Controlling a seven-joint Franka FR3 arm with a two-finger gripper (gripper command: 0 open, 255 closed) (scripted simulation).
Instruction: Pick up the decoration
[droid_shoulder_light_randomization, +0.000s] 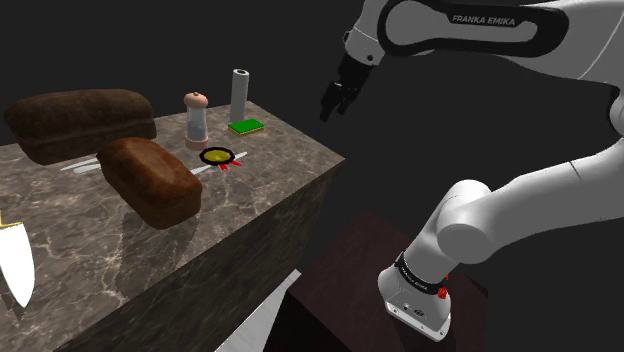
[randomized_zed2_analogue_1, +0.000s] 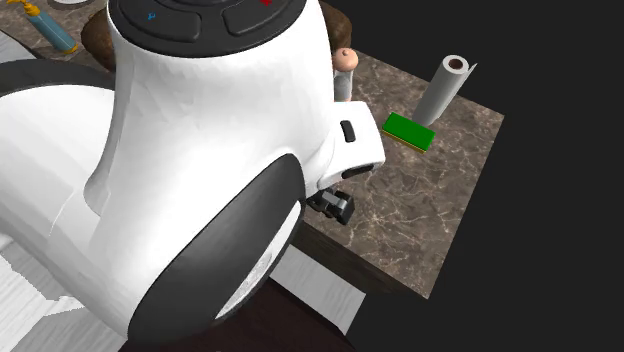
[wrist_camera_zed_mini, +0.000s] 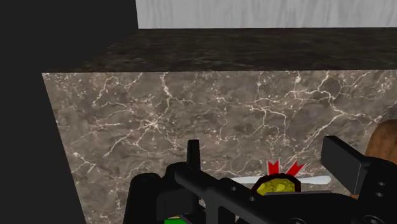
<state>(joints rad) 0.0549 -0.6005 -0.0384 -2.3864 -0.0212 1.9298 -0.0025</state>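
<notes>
The decoration (droid_shoulder_light_randomization: 218, 156) is a small gold medal with a dark rim and a red ribbon, lying flat on the marble counter (droid_shoulder_light_randomization: 250, 215) near its far end. My gripper (droid_shoulder_light_randomization: 335, 100) hangs in the air beyond the counter's right edge, well above and to the right of the medal. In the wrist view the decoration (wrist_camera_zed_mini: 277, 185) shows just past the hand, partly hidden by it. The gripper (wrist_camera_zed_mini: 268, 156) is open, its fingers apart with nothing between them. From the second exterior view the gripper (randomized_zed2_analogue_1: 335, 205) peeks out under the big white arm, over the counter's near edge.
Two brown loaves (droid_shoulder_light_randomization: 150, 180) (droid_shoulder_light_randomization: 80, 122) lie left of the medal. A shaker (droid_shoulder_light_randomization: 196, 118), a grey roll (droid_shoulder_light_randomization: 240, 95) and a green sponge (droid_shoulder_light_randomization: 245, 126) stand behind it. A white knife blade (droid_shoulder_light_randomization: 15, 265) lies at the near left. The dark stand (droid_shoulder_light_randomization: 350, 290) sits below.
</notes>
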